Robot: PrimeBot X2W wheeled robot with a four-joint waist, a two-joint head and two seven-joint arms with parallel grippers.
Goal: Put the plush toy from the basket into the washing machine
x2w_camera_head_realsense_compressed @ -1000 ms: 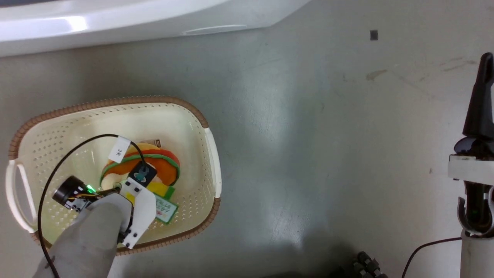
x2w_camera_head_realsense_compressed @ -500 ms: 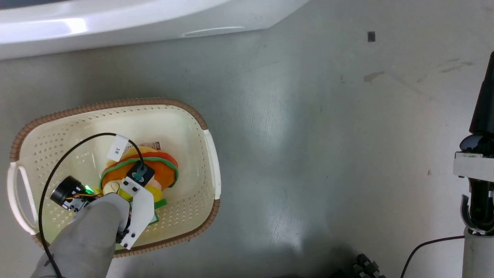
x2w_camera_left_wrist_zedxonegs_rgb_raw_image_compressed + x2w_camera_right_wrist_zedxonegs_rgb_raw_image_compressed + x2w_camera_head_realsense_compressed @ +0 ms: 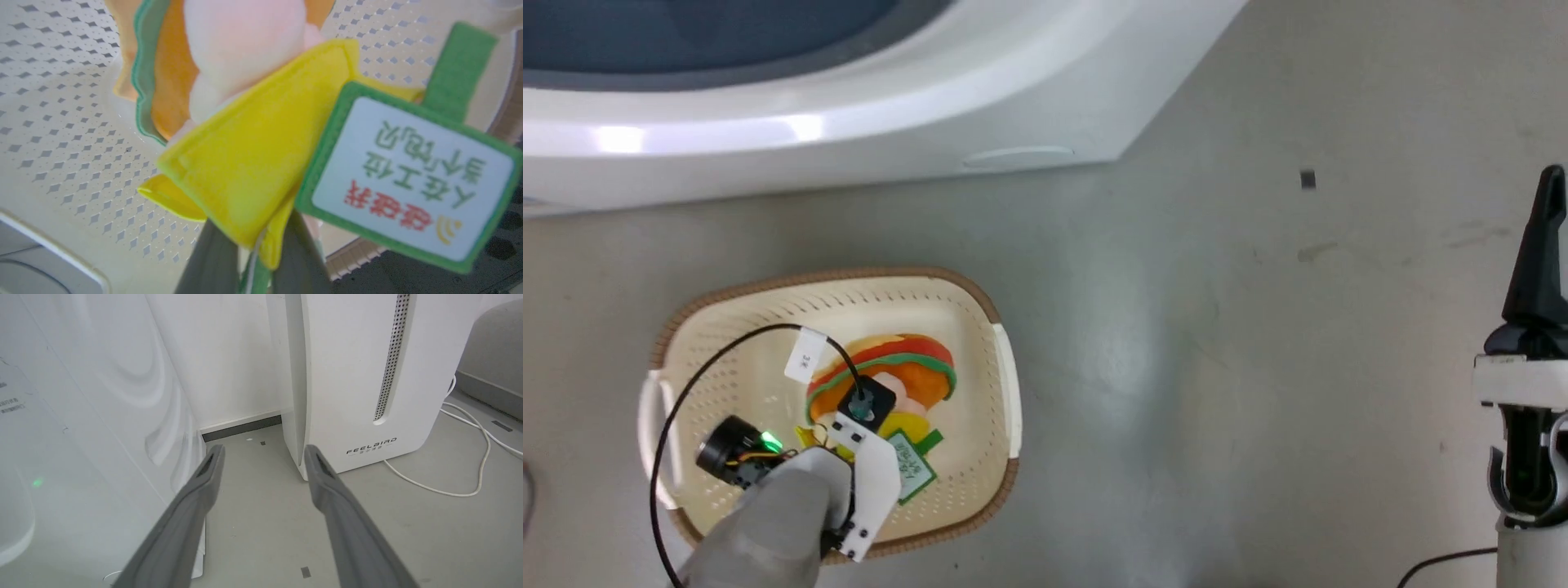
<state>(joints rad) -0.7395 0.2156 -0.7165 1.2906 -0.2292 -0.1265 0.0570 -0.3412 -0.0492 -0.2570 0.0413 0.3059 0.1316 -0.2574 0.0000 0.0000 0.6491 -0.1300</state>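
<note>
Left forearm [image 3: 768, 531]: pale grey sleeve, white screwed bracket [image 3: 876, 490], black cable [image 3: 760, 327], green LED [image 3: 768, 443]. Right hand [image 3: 261, 453]: long grey fingers [image 3: 184, 522].

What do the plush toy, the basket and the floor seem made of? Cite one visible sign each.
Plush toy: soft matte fabric, likely felt; stitched edges.
Basket: smooth cream plastic, punched holes; brown rim looks woven.
Floor: smooth grey, perhaps coated concrete; dull sheen.

Looks like the laundry corner of a home. Shown by a large white curved-fronted washing machine [image 3: 849, 139] standing on a smooth grey floor [image 3: 1217, 367], with a cream-white perforated plastic laundry basket with a brown woven-look rim [image 3: 890, 306] near it. Also by a tall white slanted appliance lettered FEELBIRD [image 3: 347, 375] against a plain white wall [image 3: 229, 355], a loose white cable [image 3: 461, 495] trailing over the floor beside it.
</note>
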